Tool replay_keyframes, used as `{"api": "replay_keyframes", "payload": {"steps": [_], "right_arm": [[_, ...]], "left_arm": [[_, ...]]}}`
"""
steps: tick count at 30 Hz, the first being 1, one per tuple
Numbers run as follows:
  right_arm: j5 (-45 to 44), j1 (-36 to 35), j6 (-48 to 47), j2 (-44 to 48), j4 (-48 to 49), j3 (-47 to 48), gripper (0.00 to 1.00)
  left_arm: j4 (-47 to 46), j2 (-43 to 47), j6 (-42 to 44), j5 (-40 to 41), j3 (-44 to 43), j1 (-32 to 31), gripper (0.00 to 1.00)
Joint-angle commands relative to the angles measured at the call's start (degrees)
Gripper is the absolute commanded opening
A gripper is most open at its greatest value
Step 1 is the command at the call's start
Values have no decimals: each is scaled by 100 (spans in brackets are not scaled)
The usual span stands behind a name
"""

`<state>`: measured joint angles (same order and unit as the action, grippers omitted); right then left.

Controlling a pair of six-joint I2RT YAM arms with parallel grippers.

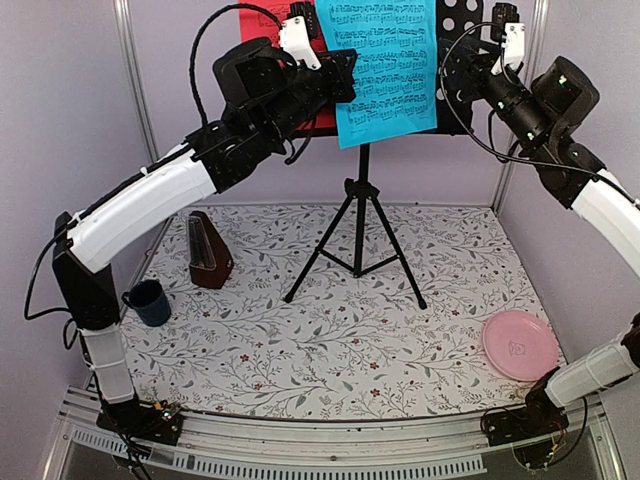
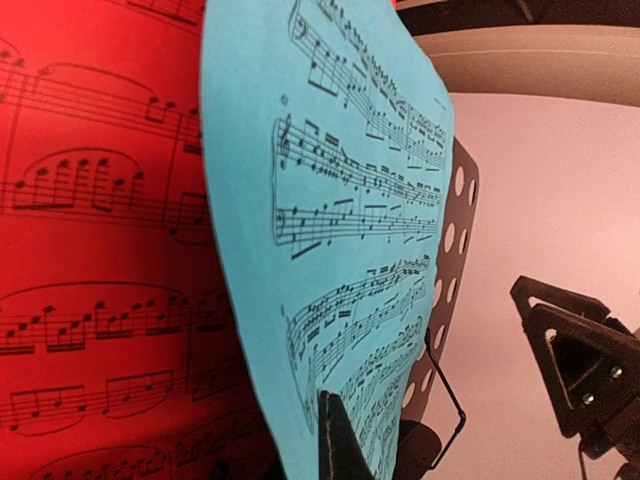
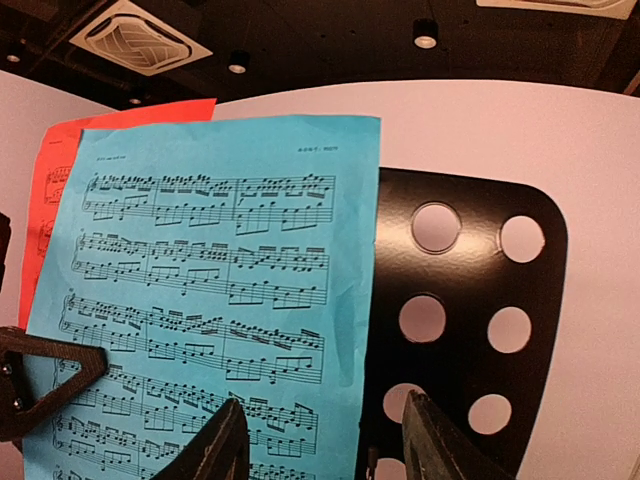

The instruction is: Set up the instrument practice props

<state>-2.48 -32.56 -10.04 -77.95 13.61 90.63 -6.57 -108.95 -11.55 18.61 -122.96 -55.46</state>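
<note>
Pink plate (image 1: 520,343) and mug (image 1: 150,302) lie nearest, with the metronome (image 1: 208,250) upright just beyond the mug. Mid-table rises the stand (image 1: 362,190), the cyan sheet (image 1: 388,70) on its desk overlapping the red sheet (image 1: 258,25). The left gripper (image 1: 345,82) is closed, pinching the cyan sheet's lower left edge. The right gripper (image 3: 325,450) hangs partly open and empty at the desk's right side.

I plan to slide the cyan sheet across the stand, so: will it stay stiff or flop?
Likely floppy and light: the cyan sheet is thin paper and bows away from the red sheet in the left wrist view. Its lower corner hangs below the ledge of the music stand, so it might slip off.
</note>
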Motion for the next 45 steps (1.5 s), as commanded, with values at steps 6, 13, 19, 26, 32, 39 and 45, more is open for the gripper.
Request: {"api": "replay_keyframes", "payload": {"steps": [6,13,19,26,32,39,45], "right_arm": [[-1253,58,-239,150,-704,-188,46],[-975,78,-135,-103,-912,-134,39],[-1003,77,-76,-256,-1004,-81,37],[-1162,81,-121,-259,-976,-167,30],[-1098,81,-205,-233,-870,-246,7],[-1057,82,-337,-106,-503,-538,0],[-830,81,-370,104,41,-958,0]], "left_arm": [[-74,-91,94,83,-246,-95,0],[-90,-65,170,160,-246,-120,0],[-133,-70,197,178,-244,-119,0],[-160,-91,241,179,-233,-120,0],[-187,-118,266,169,-241,-119,0],[-196,-127,292,169,-244,-118,0],[-226,-174,341,103,-270,-114,0]]}}
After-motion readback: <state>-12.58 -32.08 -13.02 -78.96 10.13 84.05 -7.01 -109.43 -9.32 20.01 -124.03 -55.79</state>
